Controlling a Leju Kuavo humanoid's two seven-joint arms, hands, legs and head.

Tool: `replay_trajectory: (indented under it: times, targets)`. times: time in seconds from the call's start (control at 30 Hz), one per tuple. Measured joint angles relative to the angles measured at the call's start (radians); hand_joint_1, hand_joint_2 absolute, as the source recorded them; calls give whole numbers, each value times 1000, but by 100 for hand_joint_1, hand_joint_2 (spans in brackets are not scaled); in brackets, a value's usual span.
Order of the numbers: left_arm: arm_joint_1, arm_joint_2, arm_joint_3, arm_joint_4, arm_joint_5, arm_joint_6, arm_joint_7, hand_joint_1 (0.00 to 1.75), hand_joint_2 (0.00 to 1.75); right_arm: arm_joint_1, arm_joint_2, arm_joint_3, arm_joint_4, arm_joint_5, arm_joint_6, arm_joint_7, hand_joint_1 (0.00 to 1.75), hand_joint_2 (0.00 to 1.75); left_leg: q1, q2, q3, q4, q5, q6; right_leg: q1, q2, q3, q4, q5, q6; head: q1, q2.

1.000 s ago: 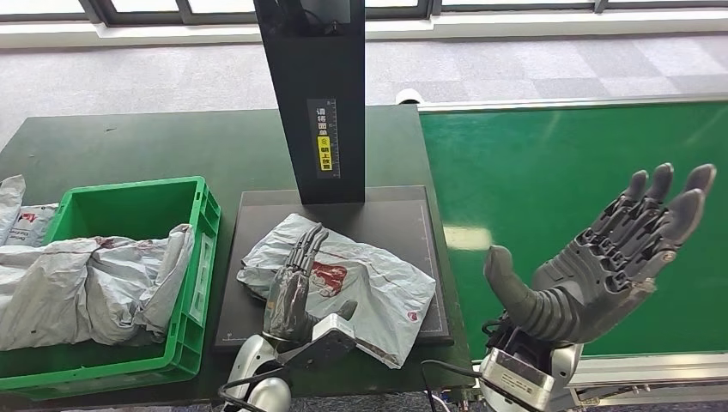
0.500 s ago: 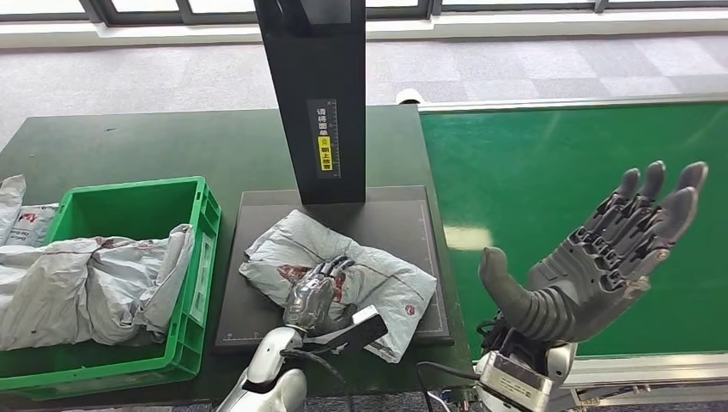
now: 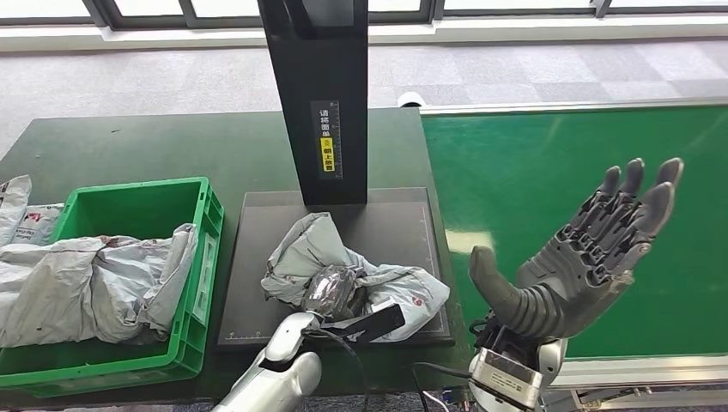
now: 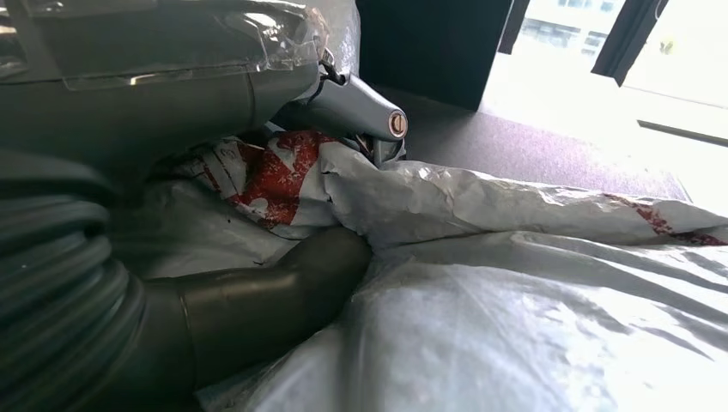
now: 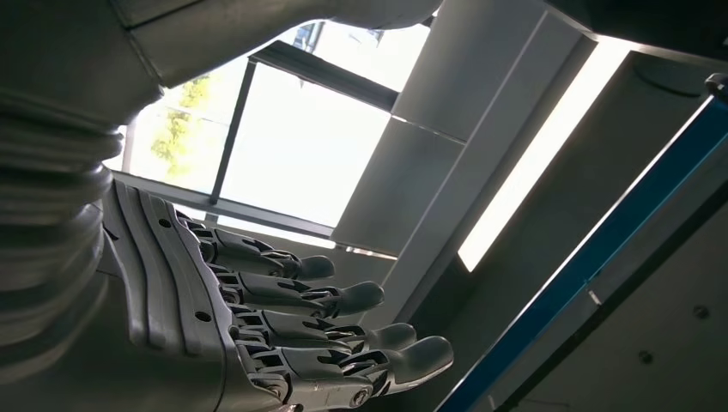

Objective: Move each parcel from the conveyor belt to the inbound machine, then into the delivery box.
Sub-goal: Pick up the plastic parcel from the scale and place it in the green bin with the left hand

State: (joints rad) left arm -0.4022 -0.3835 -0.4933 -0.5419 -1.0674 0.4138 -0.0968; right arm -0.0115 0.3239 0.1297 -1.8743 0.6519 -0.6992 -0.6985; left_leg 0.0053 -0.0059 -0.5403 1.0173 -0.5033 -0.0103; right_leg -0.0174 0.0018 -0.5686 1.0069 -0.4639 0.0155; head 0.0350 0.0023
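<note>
- The head view is evenly lit by daylight from the windows along the top edge; it is sharp, with only soft shadows.
- A pale patch of glare sits on the green conveyor belt, left of centre near its edge.
- In the left wrist view, the upper right is blown out to white; the grey parcel in the foreground is slightly soft and shiny.
- The left hand at the left edge lies dark and blurred.
- In the right wrist view, strong backlight from the window panes leaves the right hand in shade.
</note>
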Motion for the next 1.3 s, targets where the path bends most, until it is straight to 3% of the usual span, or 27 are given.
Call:
replay_trajectory:
  times: [0.1,0.17,0.27,0.43,0.53,0.67,0.83,1.3]
  targets:
    - [-15,0,-41,24,11,20,28,175,175,0,0,0,3,1,0,0,0,175,0,0,0,0,0,0,0,0,2,0,-1,0,0,0]
    - [-20,-1,-62,35,-23,102,63,175,175,0,0,0,5,2,0,0,0,175,0,0,0,0,0,0,0,0,2,0,-1,0,0,0]
    - [7,5,-64,-24,-204,247,133,175,175,0,0,0,5,3,0,0,0,175,0,2,3,0,1,0,0,2,-2,0,1,0,0,0]
    - [49,20,-34,-152,-328,285,163,175,175,0,0,-1,5,3,0,0,0,175,0,1,2,0,2,-1,0,1,-6,0,2,0,0,0]
    - [84,25,-11,-249,-381,286,121,175,175,0,0,-1,5,2,0,0,0,175,0,1,0,0,2,-1,0,2,-8,0,2,0,0,0]
    - [154,35,76,-554,-459,288,-6,175,175,0,0,-3,5,-4,0,0,0,175,0,2,-2,0,2,-1,0,2,-10,1,2,0,0,0]
    - [207,44,125,-864,-473,288,-59,175,175,0,0,-5,5,-10,0,0,0,175,0,0,-3,0,2,-1,0,0,-10,1,2,0,0,0]
    - [273,54,199,-1253,-499,288,-160,175,175,1,0,-8,4,-15,0,0,0,175,0,1,-3,0,2,-1,0,1,-11,1,2,0,0,0]
